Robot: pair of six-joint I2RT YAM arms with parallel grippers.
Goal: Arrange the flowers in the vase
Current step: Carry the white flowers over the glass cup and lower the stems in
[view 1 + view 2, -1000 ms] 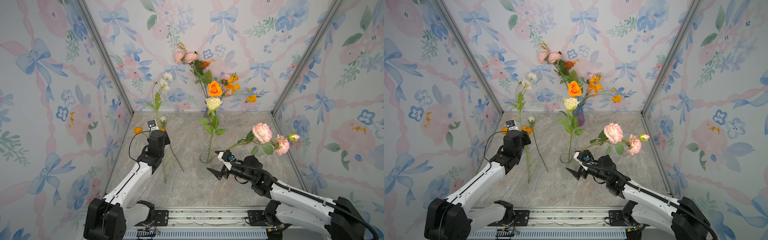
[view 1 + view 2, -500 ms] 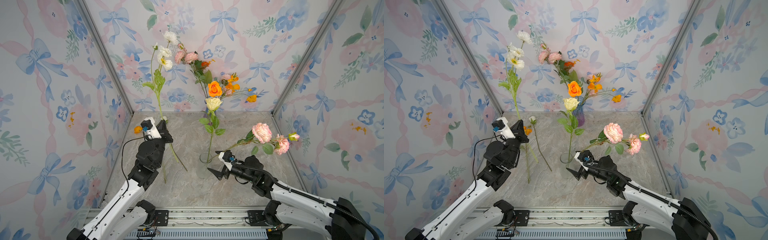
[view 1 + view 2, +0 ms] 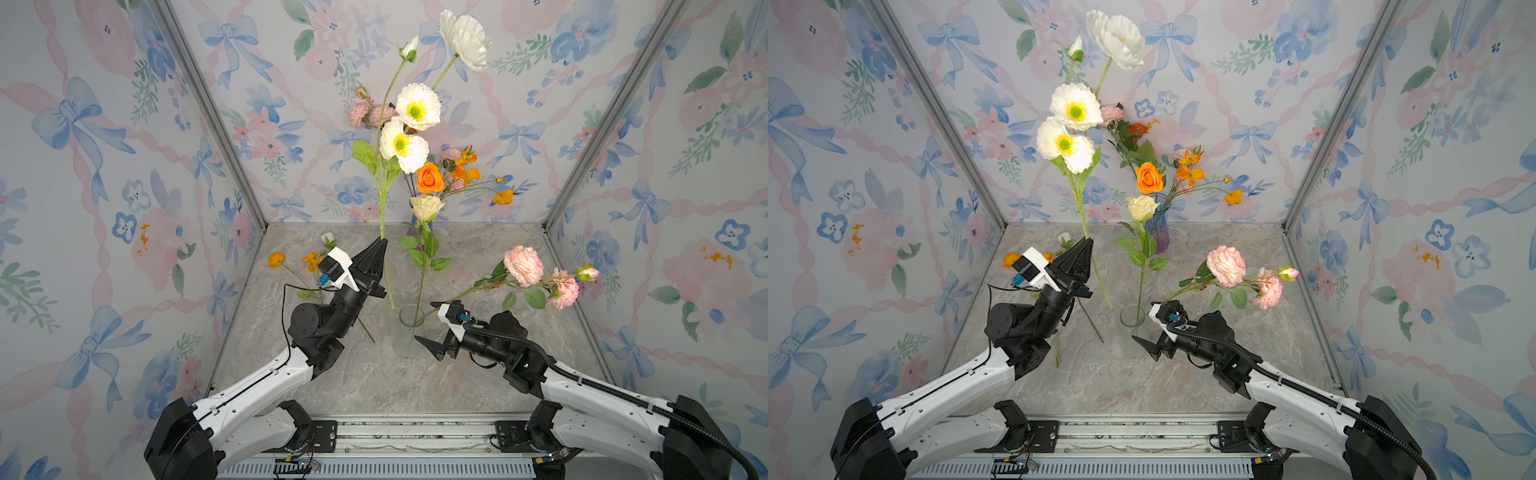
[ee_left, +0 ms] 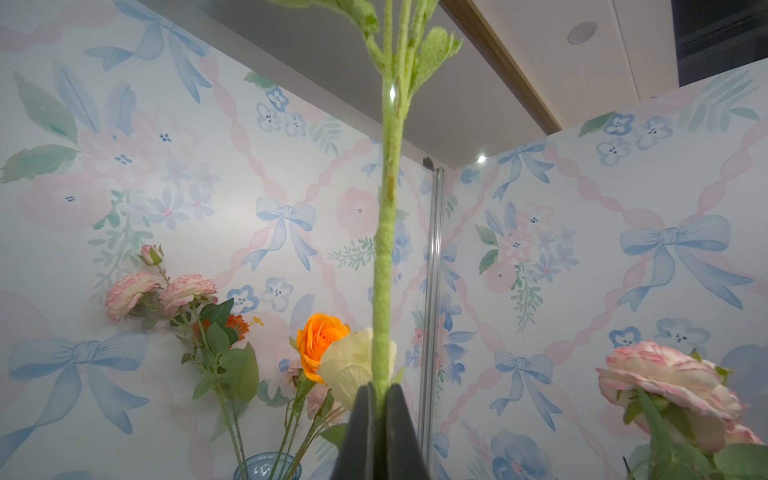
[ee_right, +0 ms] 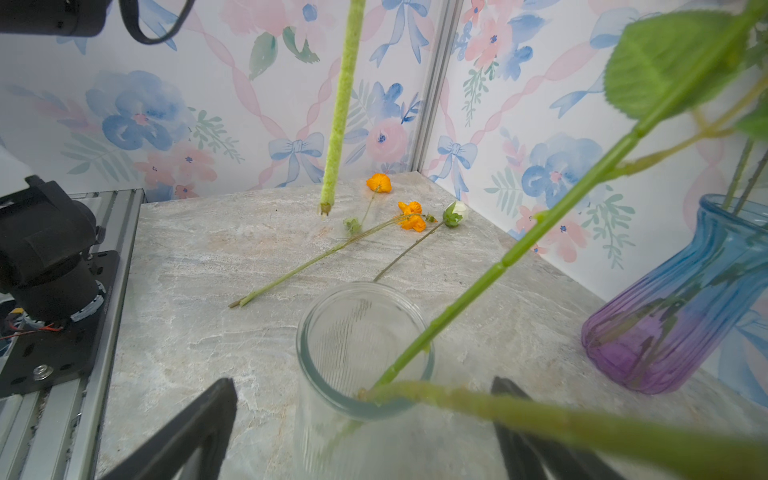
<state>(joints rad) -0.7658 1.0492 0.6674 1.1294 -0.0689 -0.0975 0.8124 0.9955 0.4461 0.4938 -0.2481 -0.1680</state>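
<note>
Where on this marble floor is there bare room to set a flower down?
Bare marble floor runs between the clear jar and the front rail. The rear right corner, between the blue vase and the right wall, is bare too. Crowded: the rear left, where loose flowers lie, and around the jar, with the open right hand and leaning pink blooms.

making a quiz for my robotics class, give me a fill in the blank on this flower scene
The left hand is shut on the ___ of the white flowers.
The right hand is ___ by the clear vase.
Loose orange flowers lie on the ___.
Missing: stem; open; table.
</note>
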